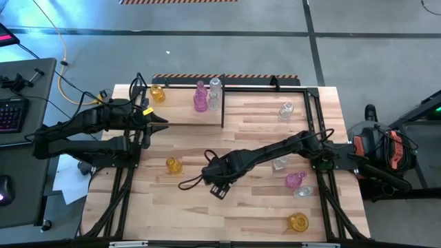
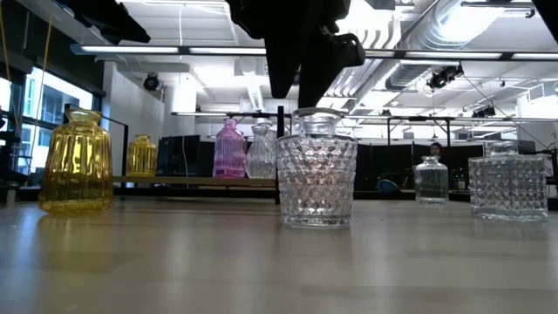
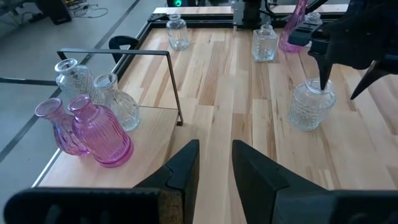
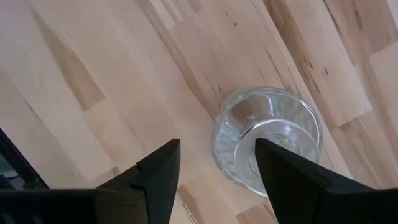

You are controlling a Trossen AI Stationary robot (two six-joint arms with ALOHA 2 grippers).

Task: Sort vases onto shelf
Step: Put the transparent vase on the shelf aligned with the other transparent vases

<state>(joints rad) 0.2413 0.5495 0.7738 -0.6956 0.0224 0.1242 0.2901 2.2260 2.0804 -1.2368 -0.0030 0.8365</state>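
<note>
Clear diamond-cut glass forms the target vase (image 4: 267,140), standing upright on the tabletop (image 1: 262,207) in front of the shelf (image 1: 180,116), past its divider end. The right gripper (image 4: 217,165) hovers over the rim, fingers half open; lower squarely astride the mouth before closing. The vase appears empty. On the shelf stand pink, clear and amber vases. The left gripper (image 3: 216,163) waits beside the shelf, fingers partly apart, holding nothing.

Grey concrete floor (image 1: 365,55) lay around the table, crossed by a yellow cable (image 1: 63,65). Exposed ducts (image 2: 453,30) ran overhead, with bright windows (image 2: 35,109) at left.
</note>
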